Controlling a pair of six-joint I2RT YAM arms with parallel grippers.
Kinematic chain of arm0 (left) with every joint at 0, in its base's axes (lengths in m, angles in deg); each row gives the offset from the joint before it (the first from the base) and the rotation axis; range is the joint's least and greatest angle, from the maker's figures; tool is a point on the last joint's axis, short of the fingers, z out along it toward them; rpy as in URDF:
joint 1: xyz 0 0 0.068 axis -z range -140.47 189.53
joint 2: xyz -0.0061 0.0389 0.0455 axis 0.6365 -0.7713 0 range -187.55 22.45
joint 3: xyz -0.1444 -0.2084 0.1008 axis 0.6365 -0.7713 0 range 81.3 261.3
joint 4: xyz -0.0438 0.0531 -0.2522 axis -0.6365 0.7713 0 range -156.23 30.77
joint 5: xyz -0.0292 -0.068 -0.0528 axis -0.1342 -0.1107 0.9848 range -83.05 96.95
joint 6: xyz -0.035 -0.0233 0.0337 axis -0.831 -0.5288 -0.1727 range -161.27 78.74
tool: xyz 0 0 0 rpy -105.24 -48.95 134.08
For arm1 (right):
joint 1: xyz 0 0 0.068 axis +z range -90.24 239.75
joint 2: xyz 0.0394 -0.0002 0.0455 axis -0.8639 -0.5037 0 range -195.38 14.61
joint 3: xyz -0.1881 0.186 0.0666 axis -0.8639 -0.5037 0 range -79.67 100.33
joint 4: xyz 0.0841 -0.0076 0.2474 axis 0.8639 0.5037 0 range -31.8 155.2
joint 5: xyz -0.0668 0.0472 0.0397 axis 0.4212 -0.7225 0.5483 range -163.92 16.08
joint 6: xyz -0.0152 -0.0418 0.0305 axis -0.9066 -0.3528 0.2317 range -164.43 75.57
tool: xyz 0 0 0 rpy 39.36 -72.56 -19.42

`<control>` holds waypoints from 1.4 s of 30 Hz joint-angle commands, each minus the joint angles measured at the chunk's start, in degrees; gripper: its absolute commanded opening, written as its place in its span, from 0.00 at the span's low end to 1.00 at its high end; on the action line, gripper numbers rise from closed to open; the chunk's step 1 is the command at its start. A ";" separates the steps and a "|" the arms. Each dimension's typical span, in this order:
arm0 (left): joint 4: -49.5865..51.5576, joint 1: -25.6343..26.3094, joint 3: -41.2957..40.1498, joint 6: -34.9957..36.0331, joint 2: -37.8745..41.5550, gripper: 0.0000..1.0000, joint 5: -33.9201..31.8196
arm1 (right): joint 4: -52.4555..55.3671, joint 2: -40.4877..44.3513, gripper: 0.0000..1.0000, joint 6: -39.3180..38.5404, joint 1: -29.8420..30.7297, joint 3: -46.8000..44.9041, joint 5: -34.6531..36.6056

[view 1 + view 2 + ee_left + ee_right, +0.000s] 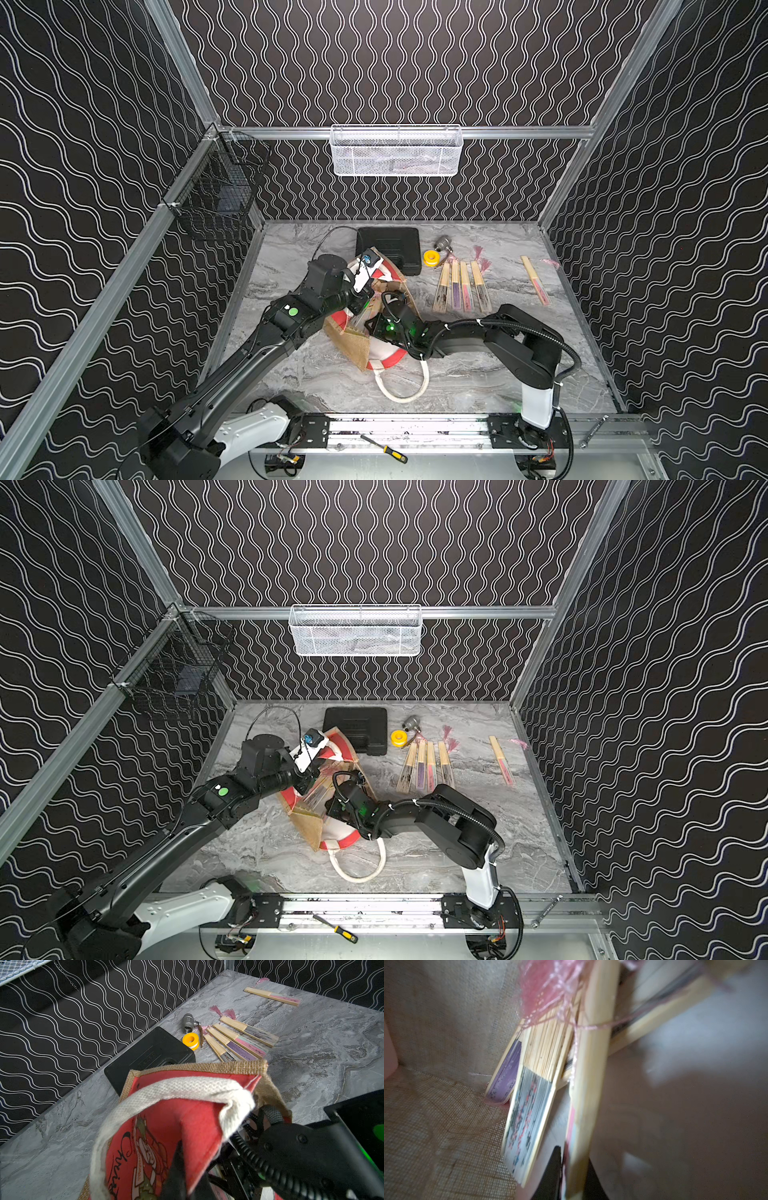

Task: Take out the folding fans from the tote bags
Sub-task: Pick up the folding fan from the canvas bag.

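Finding one: your right gripper (574, 1174) was inside the tote bag (351, 347), which stood upright in the middle of the table (457, 374). In the right wrist view a dark finger stood against each face of a pink-edged fan (583, 1105). You were closing the jaws on it near its pleated end, as far as a blurred picture let me say.

Finding two, the relation that mattered: that fan's long axis ran straight ahead of the jaws, deeper into the bag, with its pivot end farthest from you. I judged the only clean way out to be back along that axis, through the mouth, not sideways.

Finding three: a grey-patterned fan (527, 1118) lay touching it. A purple fan (506, 1072) lay beyond that, against the jute wall. Pink tassel threads (550, 991) crossed the pink-edged fan's bamboo rib. I judged a snag likely, with a neighbour dragged along.

Finding four: your left gripper (182, 1172) was pinched together on the bag's red printed panel at the mouth, propping the opening. Your right arm was plainly the nearer to the fans inside.

Finding five: a row of four fans (457, 286) lay on the table beside the bag, on your right arm's side, and a single fan (536, 280) farther off.
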 commanded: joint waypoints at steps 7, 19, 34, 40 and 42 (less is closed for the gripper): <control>-0.82 0.06 0.54 0.27 -0.06 0.00 0.41 | -1.07 4.08 0.10 -1.52 -0.02 -2.15 -1.30; -0.73 0.00 0.54 0.28 0.20 0.00 0.07 | 3.12 13.06 0.08 -10.04 -0.05 -6.11 -2.16; -0.77 0.04 0.63 0.18 0.27 0.00 -0.13 | 28.10 26.97 0.07 -32.61 0.33 -8.03 -12.57; -0.81 0.08 0.50 0.18 0.03 0.00 -0.13 | 37.08 30.53 0.07 -37.97 0.76 -7.48 -11.41; -0.71 0.06 0.61 0.18 -0.11 0.00 -0.10 | 39.43 31.28 0.07 -38.97 1.03 -7.13 -11.02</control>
